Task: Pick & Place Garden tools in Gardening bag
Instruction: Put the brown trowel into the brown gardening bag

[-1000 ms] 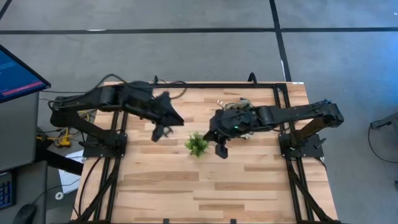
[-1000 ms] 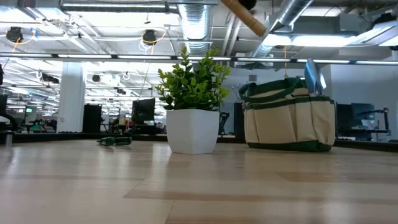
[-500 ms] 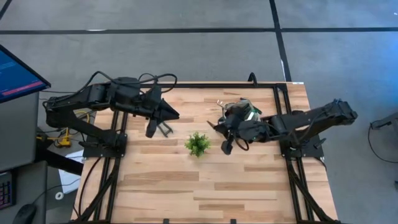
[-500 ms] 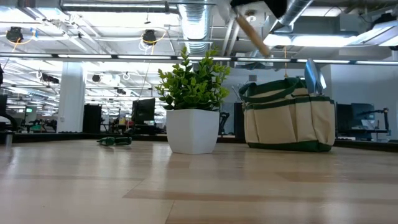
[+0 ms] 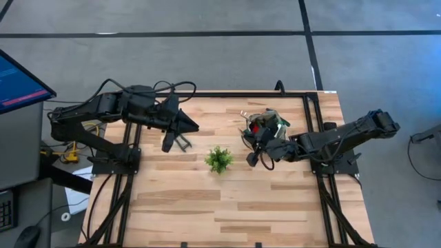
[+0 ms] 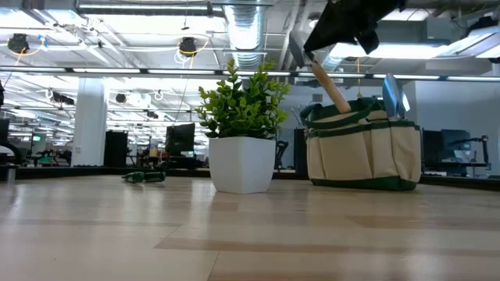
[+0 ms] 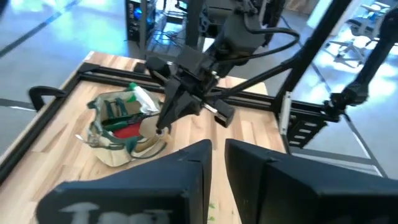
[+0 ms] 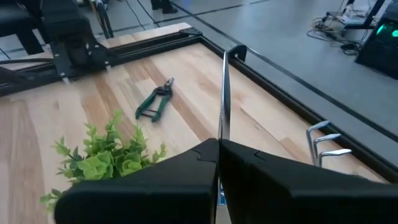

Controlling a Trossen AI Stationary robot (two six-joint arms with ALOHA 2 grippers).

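Gardening bag (image 5: 265, 125) holds red gloves (image 7: 127, 130), green spray bottle (image 7: 138, 97).

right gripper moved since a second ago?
Yes. In the high view the right gripper, shut on a wooden-handled tool, has moved away from the plant, toward the bag.

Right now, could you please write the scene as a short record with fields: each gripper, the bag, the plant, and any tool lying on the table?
right gripper: shut on a wooden-handled tool, handle end at the bag's rim
left gripper: above the shears, holding nothing
bag: upright, tools and something red inside
plant: upright in a white pot, beside the bag
shears: flat on the table
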